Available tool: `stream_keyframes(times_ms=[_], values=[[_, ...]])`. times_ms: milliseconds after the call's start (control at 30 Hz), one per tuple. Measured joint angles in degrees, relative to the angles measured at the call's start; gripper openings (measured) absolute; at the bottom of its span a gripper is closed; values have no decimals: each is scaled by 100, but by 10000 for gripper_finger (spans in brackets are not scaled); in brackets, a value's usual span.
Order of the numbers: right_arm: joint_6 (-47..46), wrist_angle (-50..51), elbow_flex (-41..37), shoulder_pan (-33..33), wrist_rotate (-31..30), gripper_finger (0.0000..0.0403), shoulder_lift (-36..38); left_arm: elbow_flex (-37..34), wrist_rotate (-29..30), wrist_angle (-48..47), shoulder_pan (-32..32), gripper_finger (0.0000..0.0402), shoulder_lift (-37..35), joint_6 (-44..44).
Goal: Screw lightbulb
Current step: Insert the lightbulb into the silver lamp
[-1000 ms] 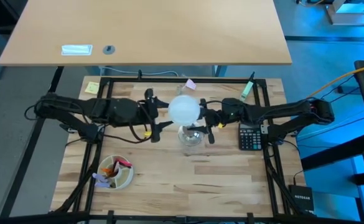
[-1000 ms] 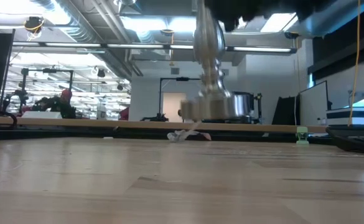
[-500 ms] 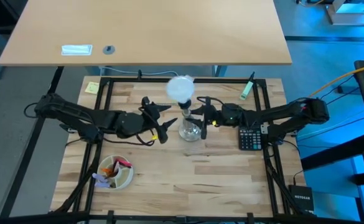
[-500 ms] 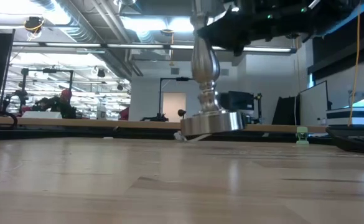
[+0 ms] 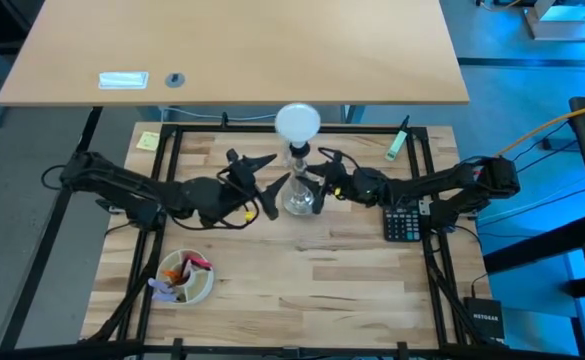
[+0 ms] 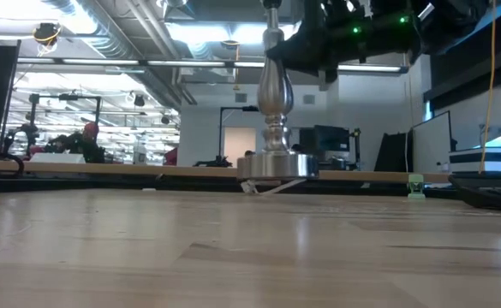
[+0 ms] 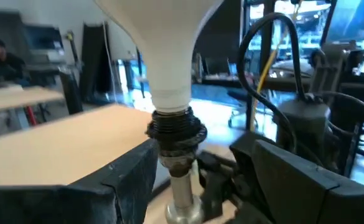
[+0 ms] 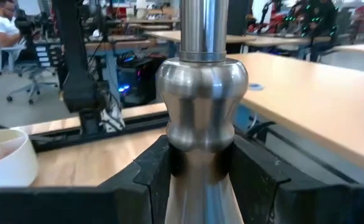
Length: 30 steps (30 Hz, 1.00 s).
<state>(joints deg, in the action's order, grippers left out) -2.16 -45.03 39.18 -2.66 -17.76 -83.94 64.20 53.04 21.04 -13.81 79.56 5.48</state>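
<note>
Lightbulb, the small white frosted globe (image 5: pixel 297 122), sits screwed into the black socket of a silvery flared metal stand (image 5: pixel 299 199), right between both pincers in the high view. Left gripper (image 5: pixel 262 183) reaches in from one side with fingers spread apart, holding nothing; right gripper (image 5: pixel 321 178) comes from the other side, arm stretched low. Low view: stand's base (image 6: pixel 277 165) hangs clear above the wooden table (image 6: pixel 233 248). Left wrist view: bulb neck (image 7: pixel 169 81) just ahead, between open fingers. Right wrist view: fingers (image 8: pixel 150 168) clamped on the stand's stem (image 8: pixel 201 112).
</note>
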Motion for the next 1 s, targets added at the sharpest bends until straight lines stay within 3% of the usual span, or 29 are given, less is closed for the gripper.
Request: stream_keyframes(times_ms=[133,500,1000], values=[[121,39,0,0,-6,142,4,65,2,667,122,253,243,507],[273,52,0,0,39,142,4,749,-43,688,486,253,746,958],[399,57,-2,0,43,142,4,800,-550,532,933,253,744,572]])
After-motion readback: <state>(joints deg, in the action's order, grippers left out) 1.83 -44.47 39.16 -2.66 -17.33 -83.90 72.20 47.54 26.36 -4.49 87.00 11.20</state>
